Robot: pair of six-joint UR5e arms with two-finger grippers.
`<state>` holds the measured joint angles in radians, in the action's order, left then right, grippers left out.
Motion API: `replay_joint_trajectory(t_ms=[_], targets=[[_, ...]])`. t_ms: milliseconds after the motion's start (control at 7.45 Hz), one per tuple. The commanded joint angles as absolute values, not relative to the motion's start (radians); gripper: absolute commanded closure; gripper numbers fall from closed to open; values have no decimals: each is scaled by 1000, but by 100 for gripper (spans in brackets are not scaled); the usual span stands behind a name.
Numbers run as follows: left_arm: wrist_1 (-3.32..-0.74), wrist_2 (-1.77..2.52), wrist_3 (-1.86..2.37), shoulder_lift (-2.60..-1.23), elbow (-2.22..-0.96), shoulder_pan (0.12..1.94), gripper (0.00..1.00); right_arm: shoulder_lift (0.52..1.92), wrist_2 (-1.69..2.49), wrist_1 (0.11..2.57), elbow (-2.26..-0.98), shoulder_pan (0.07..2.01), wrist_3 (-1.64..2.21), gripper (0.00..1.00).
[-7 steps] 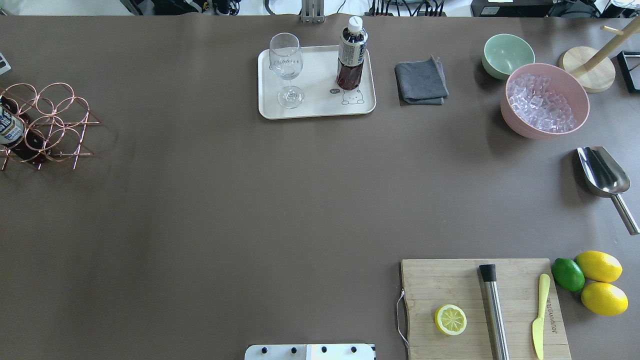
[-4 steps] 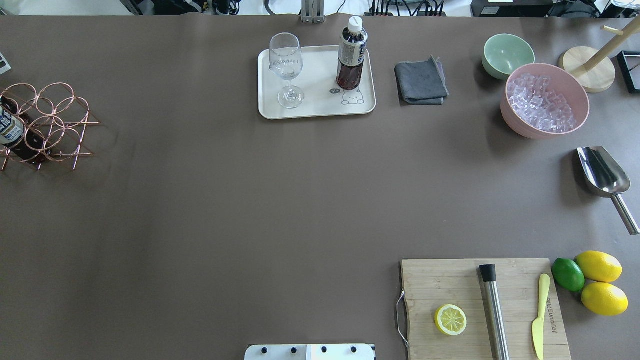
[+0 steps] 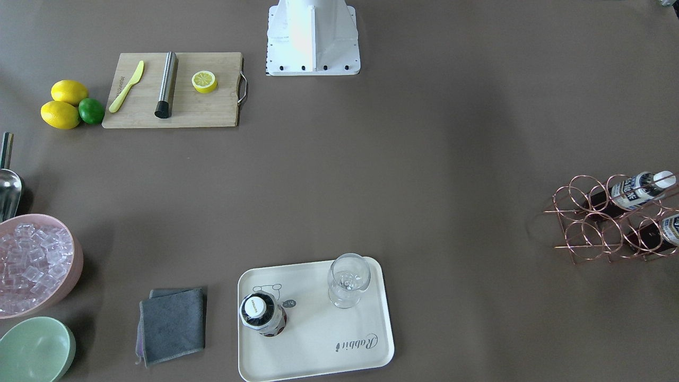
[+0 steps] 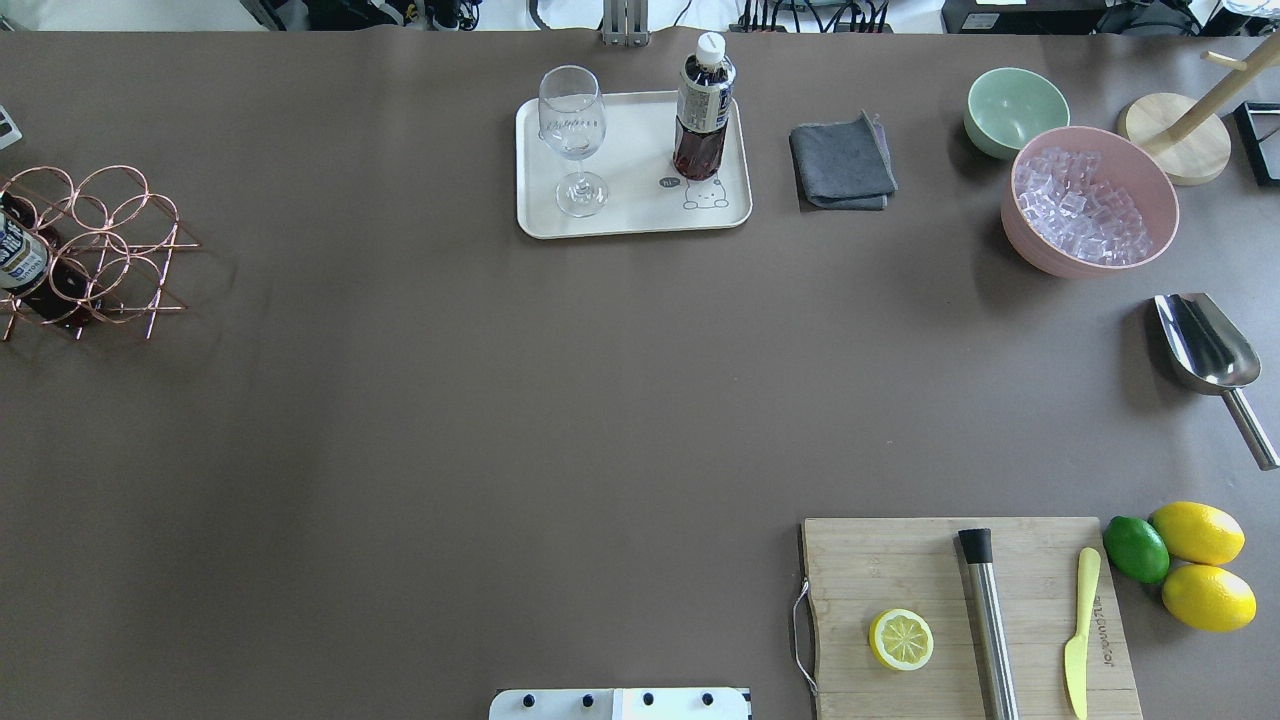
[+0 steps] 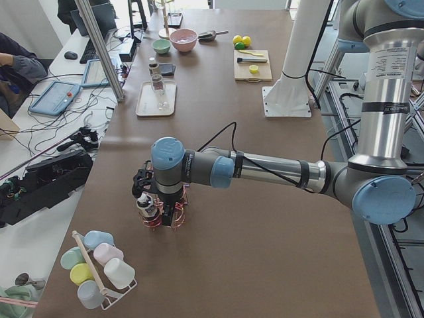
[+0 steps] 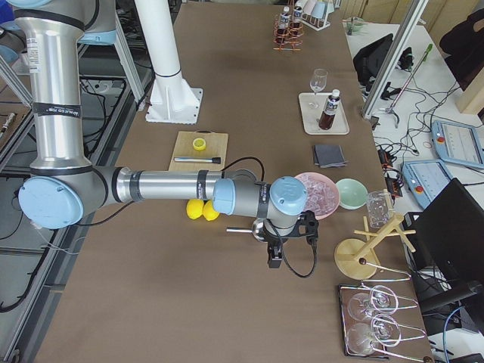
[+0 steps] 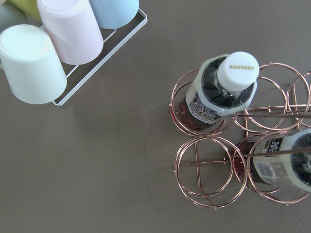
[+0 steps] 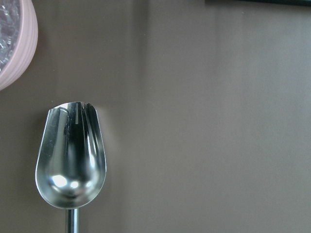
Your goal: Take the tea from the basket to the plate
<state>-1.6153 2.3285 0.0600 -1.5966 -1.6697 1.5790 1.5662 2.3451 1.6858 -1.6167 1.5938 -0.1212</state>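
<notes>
One tea bottle [image 4: 704, 110] stands upright on the cream plate [image 4: 640, 215], by the bear drawing; it shows from above in the front-facing view [image 3: 262, 315]. The copper wire basket [image 4: 100, 240] sits at the table's left end and holds two more tea bottles [image 7: 221, 92] [image 7: 286, 160]. My left gripper [image 5: 171, 207] hangs just above the basket [image 5: 162, 215]; it shows only in the left side view, so I cannot tell its state. My right gripper [image 6: 274, 259] hovers over the steel scoop at the right end; its state cannot be told either.
A wine glass [image 4: 572, 135] shares the plate. Grey cloth [image 4: 842, 162], green bowl [image 4: 1015, 108], pink bowl of ice [image 4: 1090, 200] and scoop [image 4: 1205, 345] lie to the right. A cutting board [image 4: 960, 610] with tools sits front right. A cup rack [image 7: 63, 39] stands beside the basket.
</notes>
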Motion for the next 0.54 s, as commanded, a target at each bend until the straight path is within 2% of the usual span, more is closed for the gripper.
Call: replay_joint_trajectory(t_ms=[0, 402], targets=[[-1605, 2330, 61, -1585, -1671, 1568, 3, 1566, 2345, 1686, -1617, 1594, -121, 0], [-1614, 2332, 57, -1551, -1661, 1569, 2, 1566, 2345, 1686, -1617, 1595, -121, 0]])
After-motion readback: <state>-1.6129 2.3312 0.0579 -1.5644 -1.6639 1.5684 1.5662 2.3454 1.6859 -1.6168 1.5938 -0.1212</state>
